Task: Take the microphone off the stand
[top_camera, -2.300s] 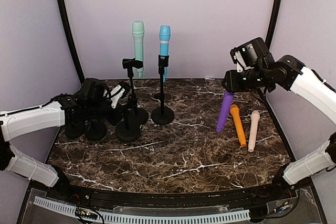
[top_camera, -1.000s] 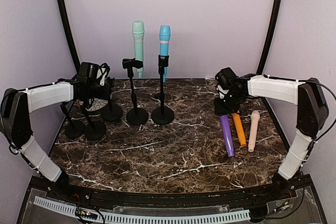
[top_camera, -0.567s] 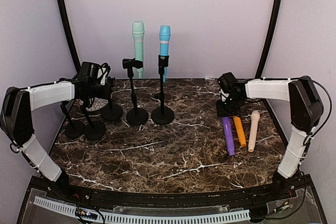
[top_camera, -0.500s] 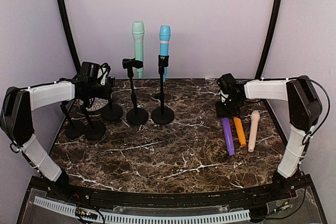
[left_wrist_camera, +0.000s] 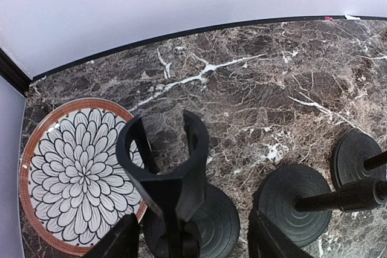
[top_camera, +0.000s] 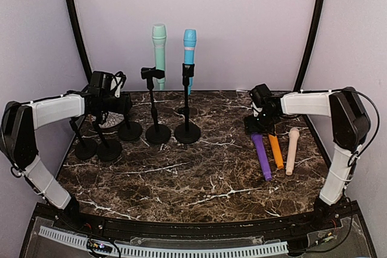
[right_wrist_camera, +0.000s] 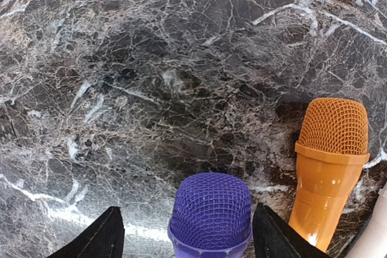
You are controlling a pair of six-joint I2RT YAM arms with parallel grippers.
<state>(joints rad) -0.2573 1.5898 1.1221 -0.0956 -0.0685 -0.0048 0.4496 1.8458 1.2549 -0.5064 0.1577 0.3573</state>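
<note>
A purple microphone lies flat on the marble table beside an orange one and a beige one. My right gripper hovers open over its mesh head, with a gap on each side of the head. A mint microphone and a blue microphone stand upright in black stands at the back. My left gripper is open around an empty stand. That stand's bare clip rises between my fingers and they do not touch it.
A flower-patterned plate lies at the back left, next to the empty stand. Two more empty stands are at the left edge. Round stand bases crowd the table just right of my left gripper. The curved back wall is close behind.
Both grippers have opened. The right one let go of the purple microphone, which now lies on the table. The left one released the empty stand. Neither arm has moved much.
</note>
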